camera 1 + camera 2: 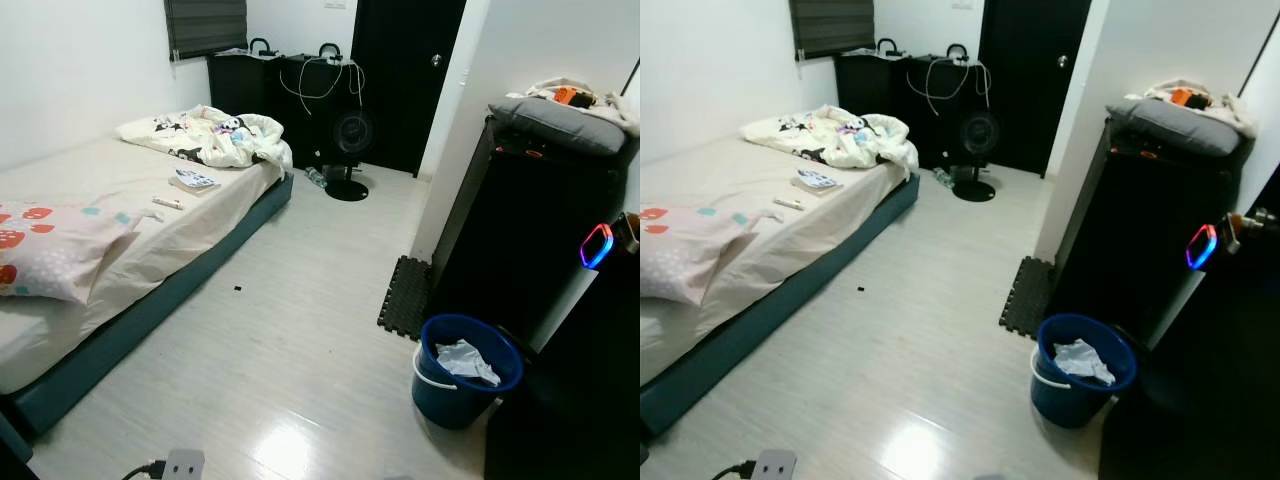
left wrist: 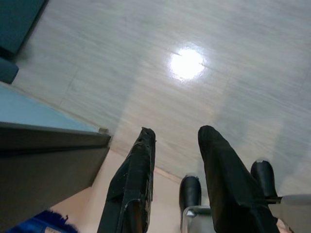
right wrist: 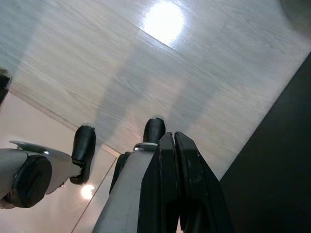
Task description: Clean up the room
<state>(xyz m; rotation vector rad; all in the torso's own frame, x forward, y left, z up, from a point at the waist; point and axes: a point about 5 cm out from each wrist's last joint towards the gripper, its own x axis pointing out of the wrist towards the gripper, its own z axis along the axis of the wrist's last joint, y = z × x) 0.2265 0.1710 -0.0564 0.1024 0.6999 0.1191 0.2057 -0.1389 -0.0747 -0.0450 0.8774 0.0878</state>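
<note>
The bed [image 1: 120, 230] is the landmark here, low on a dark blue base along the left wall. On its sheet, beside the rumpled cartoon-print blanket [image 1: 210, 135] at the far end, lie a small book or packet [image 1: 195, 181] and, just nearer than it, a thin white tube-like item [image 1: 167, 203]; a strawberry-print pillow [image 1: 55, 250] sits at the near end of the bed. Off the bed's long side, on the pale floor [image 1: 290, 330], is a tiny dark scrap [image 1: 238, 288], and well across the floor from the bed stands a blue bucket [image 1: 425, 385] with crumpled paper already in it, next to a black cabinet [image 1: 520, 230] topped by a grey cushion. Judging by the task, the loose items on the bed and the scrap are what wants clearing: the tube looks light, stiff and a bit slippery, best pinched across its middle; the book would be flat and light, easier taken by an overhanging edge; the scrap is too small to tell what it is. Both arms hang idle. The left wrist view looks down on bare floor with the left gripper [image 2: 175, 138] and its jaws held moderately apart, holding nothing; the right wrist view shows the right gripper [image 3: 174, 138] with jaws pressed together, empty, above the floor and the robot's feet. The head views give the whole room; the wrist views give the jaws and a ceiling-light glare on the floor.
</note>
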